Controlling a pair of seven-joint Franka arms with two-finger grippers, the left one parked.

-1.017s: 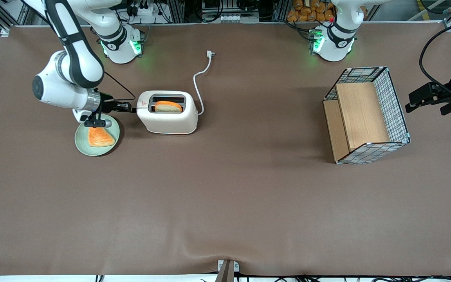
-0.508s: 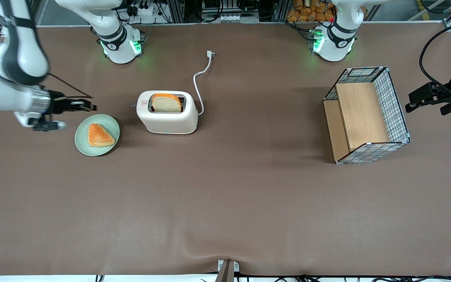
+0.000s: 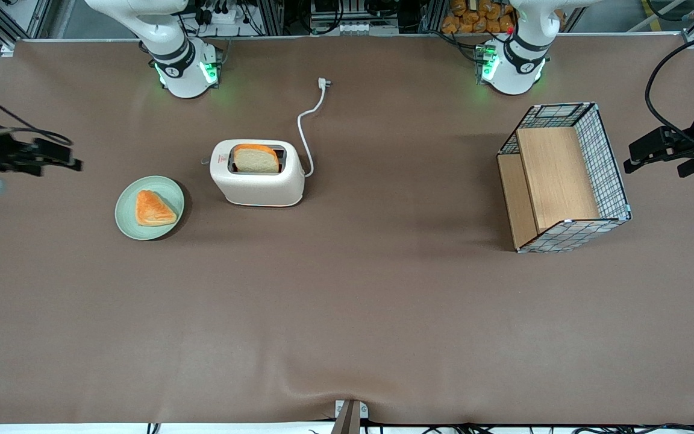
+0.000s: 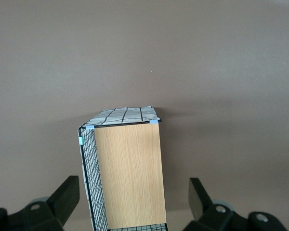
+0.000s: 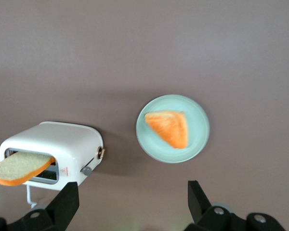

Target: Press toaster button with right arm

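Observation:
The cream-white toaster (image 3: 259,184) (image 5: 62,142) stands on the brown table with a slice of toast (image 3: 255,160) (image 5: 19,167) standing high out of its slot. The toaster button (image 3: 204,161) (image 5: 86,170), a small grey nub, sticks out of the short end by the red triangle mark. The right arm's gripper (image 3: 73,161) (image 5: 133,199) hangs well away from the toaster, toward the working arm's end of the table. It is open with nothing between its black fingers (image 5: 70,202), and it touches nothing.
A pale green plate (image 3: 124,217) (image 5: 197,144) with an orange pastry (image 3: 154,208) (image 5: 168,127) lies between the gripper and the toaster, a little nearer the front camera. The white cord (image 3: 306,129) trails from the toaster. A wire-mesh wooden basket (image 3: 564,175) (image 4: 127,173) stands toward the parked arm's end.
The gripper has drawn back from the toaster's button end, past the plate, toward the working arm's end of the table. The toast has risen higher out of the slot.

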